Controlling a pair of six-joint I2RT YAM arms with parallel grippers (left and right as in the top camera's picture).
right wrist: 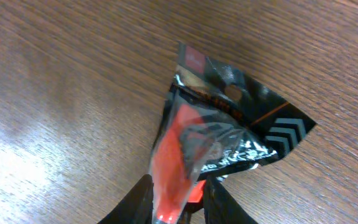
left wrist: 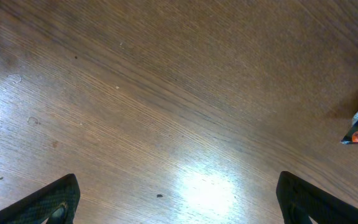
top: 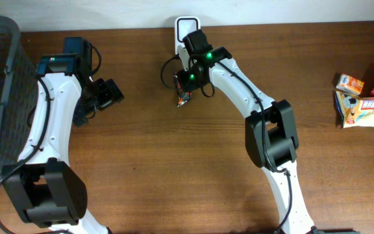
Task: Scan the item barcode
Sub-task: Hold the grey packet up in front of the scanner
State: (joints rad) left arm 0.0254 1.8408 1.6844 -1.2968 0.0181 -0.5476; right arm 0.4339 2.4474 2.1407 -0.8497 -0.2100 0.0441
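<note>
The right gripper (right wrist: 178, 208) is closed narrowly, pinching a crinkled black-and-red foil packet (right wrist: 229, 130) beside the white scanner (top: 186, 27) at the far edge of the brown wooden table (top: 174, 162). The left gripper (left wrist: 178, 198) hangs wide open and empty. This looks like the presenting step. Next, the barcode needs turning toward the scanner.

Evenly lit from above, soft shadows on the tabletop (top: 174, 162). Bright glare patch on it in the left wrist view, upper left blurred. Glints on the shiny wrapper (right wrist: 229, 143).
</note>
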